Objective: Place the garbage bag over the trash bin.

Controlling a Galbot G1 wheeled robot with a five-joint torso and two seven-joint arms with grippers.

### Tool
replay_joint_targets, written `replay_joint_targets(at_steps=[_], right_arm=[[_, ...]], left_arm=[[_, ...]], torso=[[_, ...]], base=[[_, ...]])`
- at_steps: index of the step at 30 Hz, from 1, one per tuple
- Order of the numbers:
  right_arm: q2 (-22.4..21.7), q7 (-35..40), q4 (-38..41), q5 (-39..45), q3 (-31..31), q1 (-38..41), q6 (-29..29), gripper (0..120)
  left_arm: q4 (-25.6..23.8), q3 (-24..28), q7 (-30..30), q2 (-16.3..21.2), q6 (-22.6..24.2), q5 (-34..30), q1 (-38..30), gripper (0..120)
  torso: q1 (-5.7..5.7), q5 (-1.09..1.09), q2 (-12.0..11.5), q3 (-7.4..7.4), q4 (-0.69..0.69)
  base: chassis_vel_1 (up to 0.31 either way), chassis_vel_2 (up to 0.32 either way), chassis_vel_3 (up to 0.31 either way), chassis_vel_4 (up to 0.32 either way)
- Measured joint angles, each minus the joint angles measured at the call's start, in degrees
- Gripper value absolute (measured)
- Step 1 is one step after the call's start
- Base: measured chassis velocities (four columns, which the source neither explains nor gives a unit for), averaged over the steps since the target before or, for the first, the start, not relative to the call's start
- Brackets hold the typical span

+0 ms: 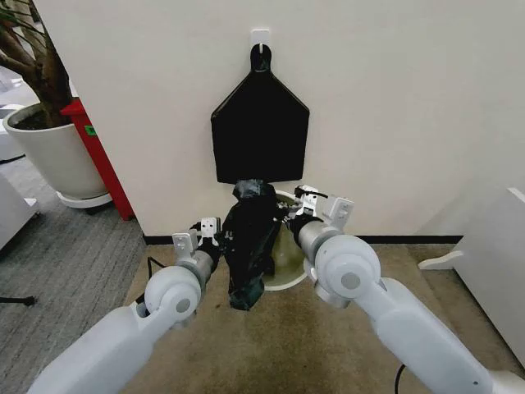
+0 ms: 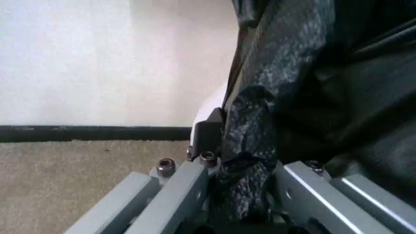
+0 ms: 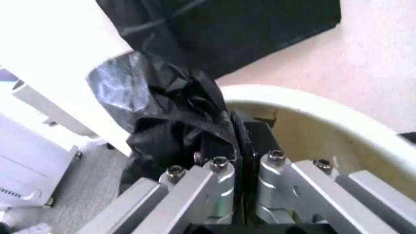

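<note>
— So, where is the garbage bag (image 1: 250, 246) now?

— It hangs between the two arms as a crumpled black bunch, just in front of the trash bin (image 1: 289, 263), which stands on the floor against the far wall. Its lower end droops on the near side of the bin.

— And who is gripping it?

— Both. The left claw (image 1: 215, 240) pinches a twisted fold on the bag's left side; in the left wrist view the film (image 2: 250, 146) is squeezed between its fingers. The right claw (image 1: 294, 217) is pressed together on the bag's upper right part, right at the bin's cream rim (image 3: 305, 102), with the bunched plastic (image 3: 162, 117) bulging beside the fingers (image 3: 250, 141).

— What lies around them?

— On the wall above hangs a flat black house-shaped bundle (image 1: 260, 131) by its loop on a white hook (image 1: 260, 37). Far left stands a large white plant pot (image 1: 49, 152), with a red stand (image 1: 98, 156) between it and the wall panel. A white piece of furniture (image 1: 492, 263) sits on the right, on brown carpet (image 1: 279, 345).
</note>
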Motion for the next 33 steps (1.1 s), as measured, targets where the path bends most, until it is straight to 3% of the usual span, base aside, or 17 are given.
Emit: replay_joint_targets(at_steps=[17,33], right_arm=[[-5.2,1.9,-2.9,-1.2,4.0,0.1,-1.5,0],[-10.5,7.7,-0.4,9.1,7.7,-3.0,-6.6,0]], left_arm=[[-2.1,-3.7,1.7,-0.1,-1.5,0.9,6.5,1],[-3.4,-7.1,4.2,-1.1,-5.2,-2.6,9.9,1]], torso=[[0.0,0.01,0.0,0.0,0.0],[0.0,0.01,0.0,0.0,0.01]], base=[[0.0,0.0,0.0,0.0],[0.0,0.0,0.0,0.0]])
